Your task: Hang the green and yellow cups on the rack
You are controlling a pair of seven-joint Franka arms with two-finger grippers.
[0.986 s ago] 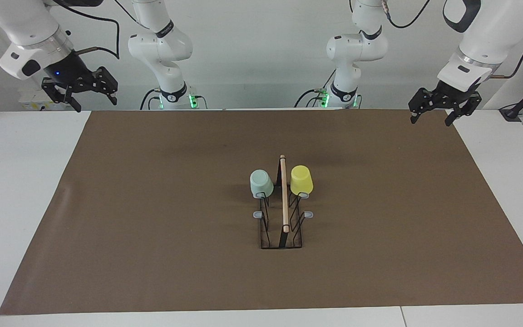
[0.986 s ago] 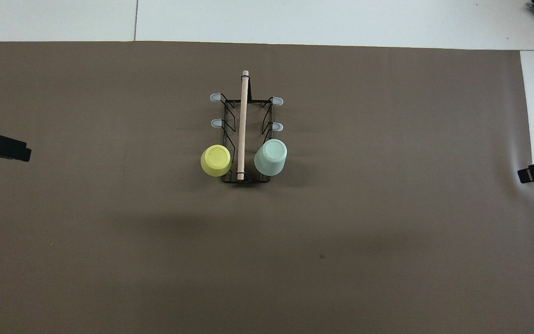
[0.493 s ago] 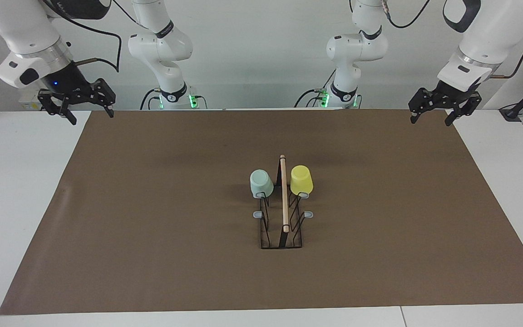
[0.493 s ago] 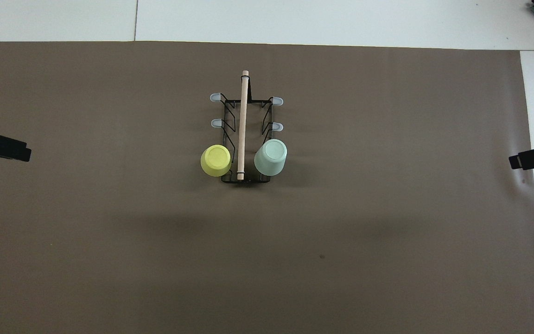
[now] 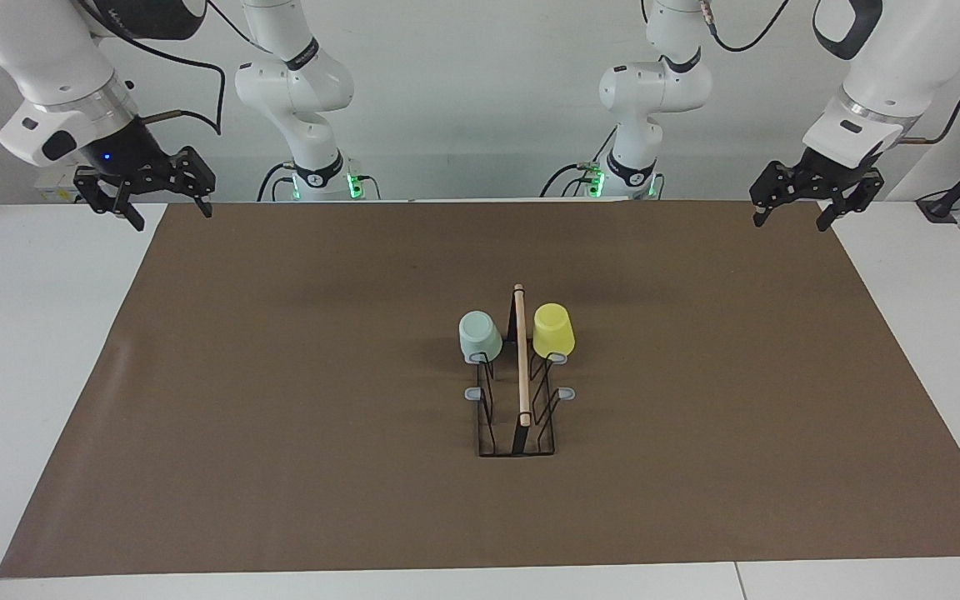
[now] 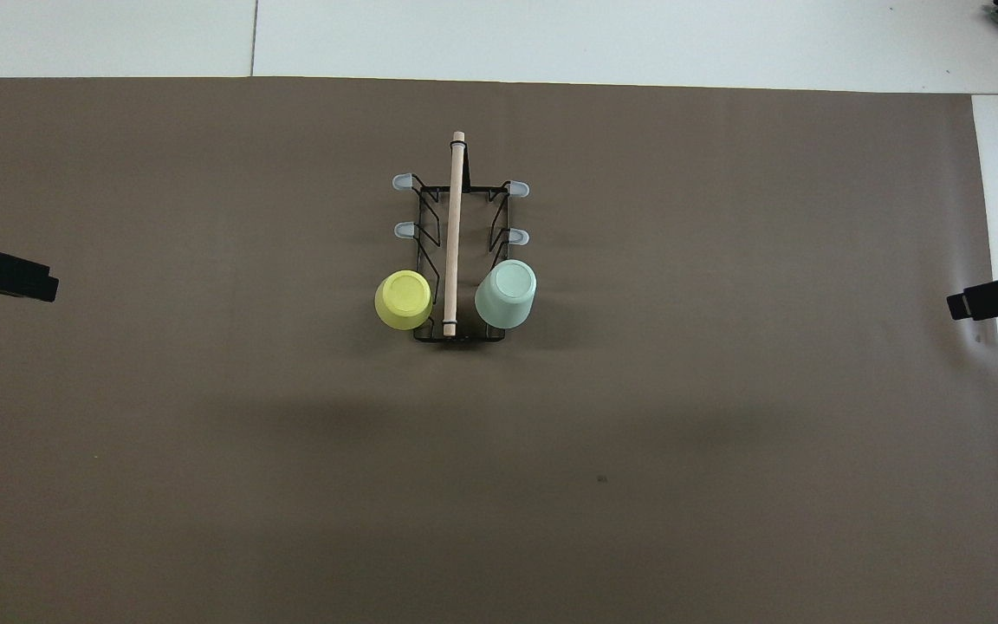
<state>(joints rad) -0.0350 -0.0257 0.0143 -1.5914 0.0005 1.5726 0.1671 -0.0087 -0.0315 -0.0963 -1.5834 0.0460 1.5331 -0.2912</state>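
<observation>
The black wire rack (image 5: 518, 417) (image 6: 456, 251) with its wooden rod stands in the middle of the brown mat. Upside down on its two prongs nearest the robots hang the mint green cup (image 5: 479, 336) (image 6: 506, 294) and the yellow cup (image 5: 552, 331) (image 6: 404, 300), green toward the right arm's end, yellow toward the left arm's end. My left gripper (image 5: 790, 215) hangs open over the mat's side edge at the left arm's end, holding nothing. My right gripper (image 5: 170, 212) hangs open over the mat's side edge at the right arm's end, also holding nothing.
A brown mat (image 5: 280, 417) covers most of the white table (image 5: 30, 333). Several grey-tipped prongs (image 5: 473, 393) on the rack carry nothing. Only a black tip of each gripper shows at the overhead view's side edges.
The right gripper swung and settled over the mat's side edge. The left gripper, the cups and the rack have stayed put.
</observation>
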